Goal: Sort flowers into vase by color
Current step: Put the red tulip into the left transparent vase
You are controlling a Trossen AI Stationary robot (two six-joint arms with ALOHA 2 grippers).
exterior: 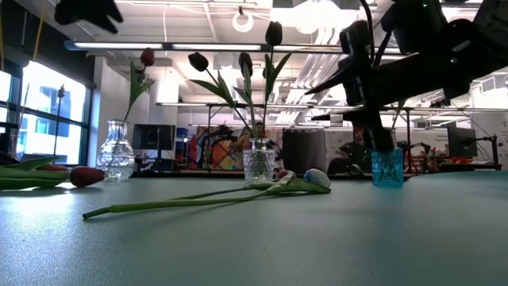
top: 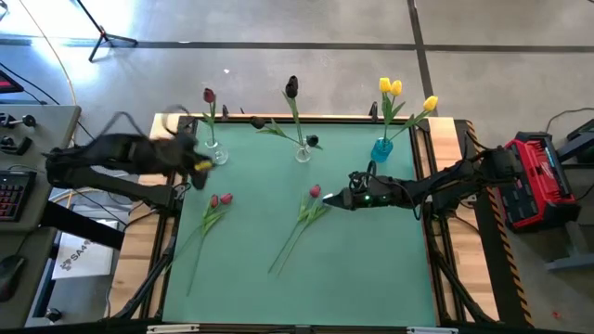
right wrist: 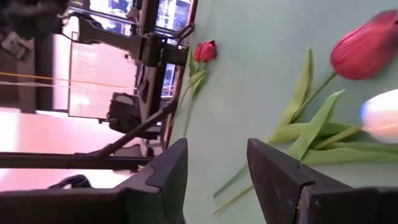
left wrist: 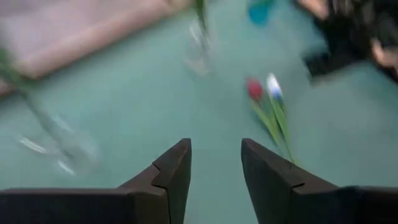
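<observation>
High view: right claw open nr red tulip

Matt green table mat; wooden table edge; clear glass vase; blue glass vase.

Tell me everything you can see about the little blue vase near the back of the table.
The blue vase is a small tumbler-shaped vessel of clear turquoise glass with a patterned, faceted-looking wall. It stands upright on the green mat near the back right corner. Three yellow tulips stand in it, their green stems leaning apart. The right gripper hovers nearby, not touching it.
</observation>
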